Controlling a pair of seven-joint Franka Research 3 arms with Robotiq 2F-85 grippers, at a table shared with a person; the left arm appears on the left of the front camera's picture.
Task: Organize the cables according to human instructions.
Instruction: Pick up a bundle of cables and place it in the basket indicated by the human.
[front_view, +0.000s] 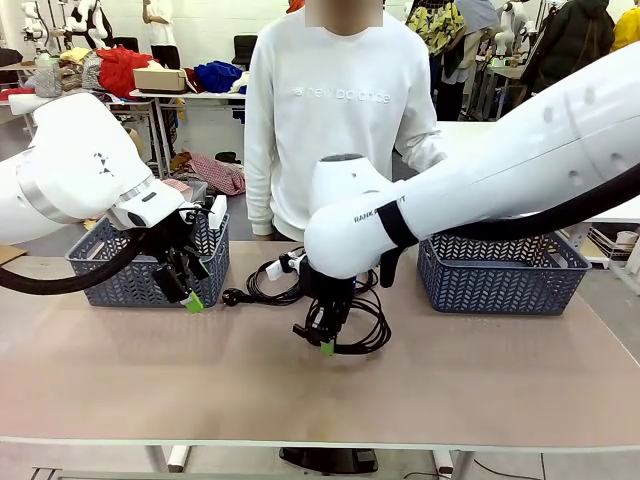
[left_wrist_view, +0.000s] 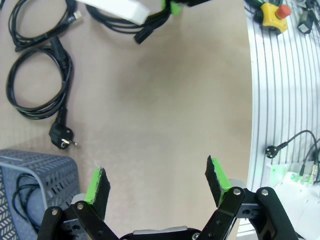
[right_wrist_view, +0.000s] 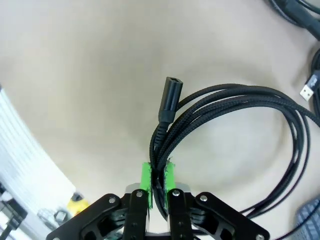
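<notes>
Here, at our far left, a grey basket (front_view: 125, 285) stands on the worktop (front_view: 480, 380). In the left wrist view one coiled black cable (left_wrist_view: 20, 197) lies inside it. Just in front of that basket the left pincer (front_view: 192, 295) hangs above the bare worktop, its green pads wide apart and nothing between them.

Toward the middle we see a looped cable with a round mains plug (left_wrist_view: 66, 82) lying flat on the worktop. Near it lies another black cable loop (left_wrist_view: 16, 27), ending in a small flat plug.

At the middle the right pincer (front_view: 326, 343) points down, low over the worktop. Its pads are pinched tight on the strands of a braided cable (right_wrist_view: 225, 97), and this bundle's straight connector sticks out just past the fingertips. We cannot tell whether the bundle rests on the worktop or hangs clear of it.

A person in a white sweatshirt (front_view: 340, 120) stands at the far side. Farther right a blue-grey basket (front_view: 500, 280) stands on the worktop.
</notes>
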